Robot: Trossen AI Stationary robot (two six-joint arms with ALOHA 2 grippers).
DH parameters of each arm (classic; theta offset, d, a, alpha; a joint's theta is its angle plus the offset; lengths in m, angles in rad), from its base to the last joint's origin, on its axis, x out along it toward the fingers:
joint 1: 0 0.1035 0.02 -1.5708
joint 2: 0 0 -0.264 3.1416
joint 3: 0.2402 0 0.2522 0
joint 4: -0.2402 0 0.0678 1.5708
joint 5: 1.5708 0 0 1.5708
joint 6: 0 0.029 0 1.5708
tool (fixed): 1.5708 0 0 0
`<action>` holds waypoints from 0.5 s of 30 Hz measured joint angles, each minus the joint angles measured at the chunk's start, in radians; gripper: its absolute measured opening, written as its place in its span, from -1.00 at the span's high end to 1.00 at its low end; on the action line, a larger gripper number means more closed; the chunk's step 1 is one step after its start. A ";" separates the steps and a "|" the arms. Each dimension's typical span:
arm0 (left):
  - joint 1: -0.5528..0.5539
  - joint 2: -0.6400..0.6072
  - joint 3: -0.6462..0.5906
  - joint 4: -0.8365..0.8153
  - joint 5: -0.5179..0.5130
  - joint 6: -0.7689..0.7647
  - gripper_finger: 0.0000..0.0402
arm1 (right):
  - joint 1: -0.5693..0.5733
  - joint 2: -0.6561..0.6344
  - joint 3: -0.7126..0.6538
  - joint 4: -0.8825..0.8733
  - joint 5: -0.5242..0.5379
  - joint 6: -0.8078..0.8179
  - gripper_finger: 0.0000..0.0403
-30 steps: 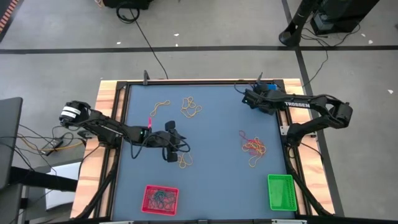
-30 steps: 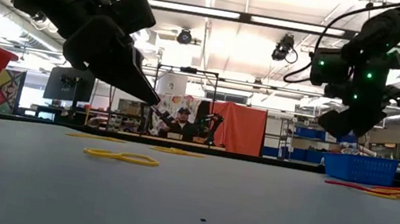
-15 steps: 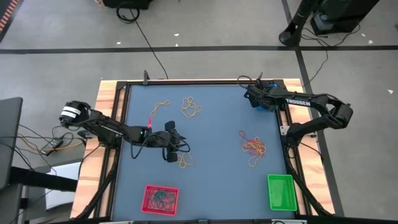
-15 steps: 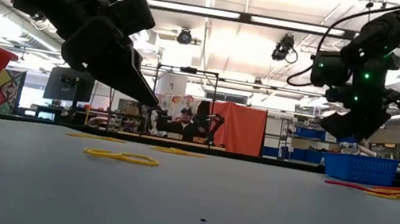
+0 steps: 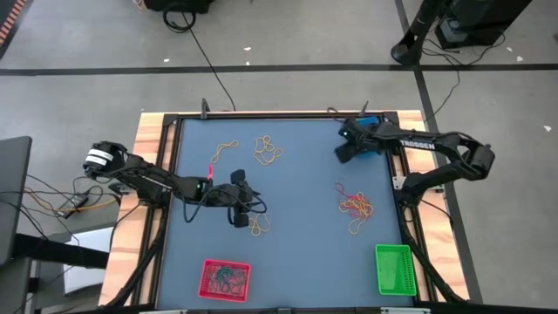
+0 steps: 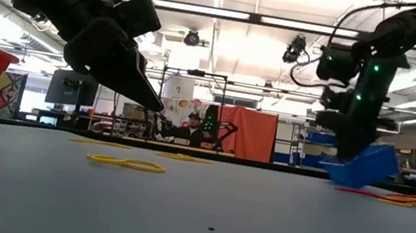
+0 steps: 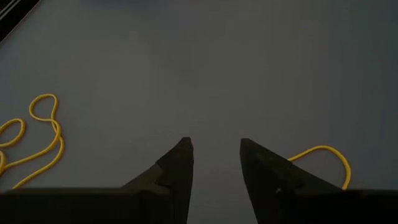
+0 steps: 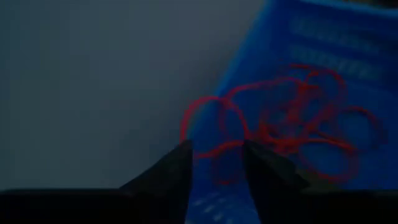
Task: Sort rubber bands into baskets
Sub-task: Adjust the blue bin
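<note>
white "trossen" lettering ran along the right arm. the right pincer sat at the tabletop's far right corner, its fingers parted beside a tangle of red rubber bands lying across the tilted blue basket. the left pincer hung released over yellow bands. the red basket and green basket stood along the near edge.

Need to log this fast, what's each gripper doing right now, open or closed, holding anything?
Left gripper: open, holding nothing, above the table near yellow rubber bands.
Right gripper: fingers parted at the tilted blue basket; red rubber bands lie in front, grip unclear.
</note>
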 joint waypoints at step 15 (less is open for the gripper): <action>0.000 0.000 0.000 -0.013 0.000 -0.005 0.31 | 0.072 0.000 0.000 -0.081 0.157 0.095 0.39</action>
